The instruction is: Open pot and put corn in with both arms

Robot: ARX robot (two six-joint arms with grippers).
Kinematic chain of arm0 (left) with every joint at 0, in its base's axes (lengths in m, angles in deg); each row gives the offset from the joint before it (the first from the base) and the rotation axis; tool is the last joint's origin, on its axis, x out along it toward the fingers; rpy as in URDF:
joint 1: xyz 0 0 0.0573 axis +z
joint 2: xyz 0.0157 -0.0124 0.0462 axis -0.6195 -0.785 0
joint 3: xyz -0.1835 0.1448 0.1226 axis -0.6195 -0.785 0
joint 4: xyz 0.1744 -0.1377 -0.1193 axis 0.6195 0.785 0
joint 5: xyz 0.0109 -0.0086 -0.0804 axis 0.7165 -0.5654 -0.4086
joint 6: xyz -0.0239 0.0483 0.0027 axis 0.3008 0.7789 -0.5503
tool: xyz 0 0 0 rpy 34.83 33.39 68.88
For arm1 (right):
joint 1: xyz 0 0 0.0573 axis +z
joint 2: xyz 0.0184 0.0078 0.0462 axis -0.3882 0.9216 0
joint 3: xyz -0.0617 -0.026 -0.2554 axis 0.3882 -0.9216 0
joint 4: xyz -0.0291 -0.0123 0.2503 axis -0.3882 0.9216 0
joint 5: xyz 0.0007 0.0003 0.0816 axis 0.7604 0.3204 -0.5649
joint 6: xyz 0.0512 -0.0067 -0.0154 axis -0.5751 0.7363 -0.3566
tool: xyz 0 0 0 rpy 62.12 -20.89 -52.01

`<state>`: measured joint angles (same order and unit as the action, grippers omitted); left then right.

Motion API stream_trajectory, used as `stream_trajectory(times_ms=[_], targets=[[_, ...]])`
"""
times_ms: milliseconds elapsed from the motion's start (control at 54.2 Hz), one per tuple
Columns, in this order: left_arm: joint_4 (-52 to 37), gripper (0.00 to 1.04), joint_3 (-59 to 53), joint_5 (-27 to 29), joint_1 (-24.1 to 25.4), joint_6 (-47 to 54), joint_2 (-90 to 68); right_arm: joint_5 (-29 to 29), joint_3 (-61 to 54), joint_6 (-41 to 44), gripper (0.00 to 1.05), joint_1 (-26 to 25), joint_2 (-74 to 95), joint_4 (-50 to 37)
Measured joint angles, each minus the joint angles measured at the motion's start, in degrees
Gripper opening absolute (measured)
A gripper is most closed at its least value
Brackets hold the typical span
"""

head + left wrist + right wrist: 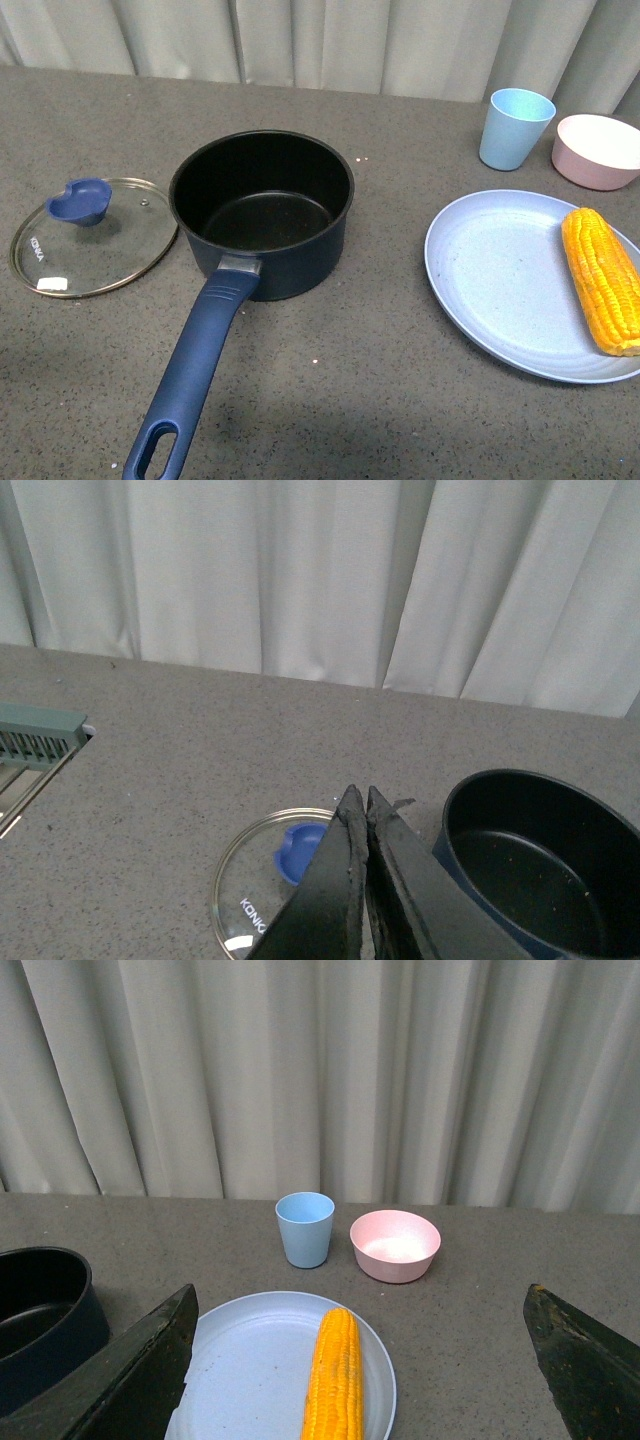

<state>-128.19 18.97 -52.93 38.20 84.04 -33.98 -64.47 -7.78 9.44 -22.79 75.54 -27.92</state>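
Observation:
The dark navy pot [262,213] stands uncovered in the middle of the table, its black inside empty and its long blue handle [190,380] pointing toward me. Its glass lid [92,237] with the blue knob [80,201] lies flat on the table just left of it. The yellow-orange corn [601,279] lies on a light blue plate [500,280] at the right. Neither arm shows in the front view. My left gripper [358,798] is shut and empty, held back short of the lid [255,880] beside the pot [540,865]. My right gripper [360,1305] is open wide, held back short of the corn [334,1378].
A light blue cup [514,128] and a small pink bowl [600,150] stand at the back right behind the plate. A grey-green rack [35,742] shows at the table's far left in the left wrist view. Pale curtains hang behind the table.

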Motion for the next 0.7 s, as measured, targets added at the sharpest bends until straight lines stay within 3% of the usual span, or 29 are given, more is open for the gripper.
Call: stream_trajectory(times_ms=[701], targets=[[23.1, 0.04, -3.5, 0.0, 0.0, 0.0, 28.2, 0.0, 0.0, 0.0, 0.95, 0.0, 0.0, 0.0]])
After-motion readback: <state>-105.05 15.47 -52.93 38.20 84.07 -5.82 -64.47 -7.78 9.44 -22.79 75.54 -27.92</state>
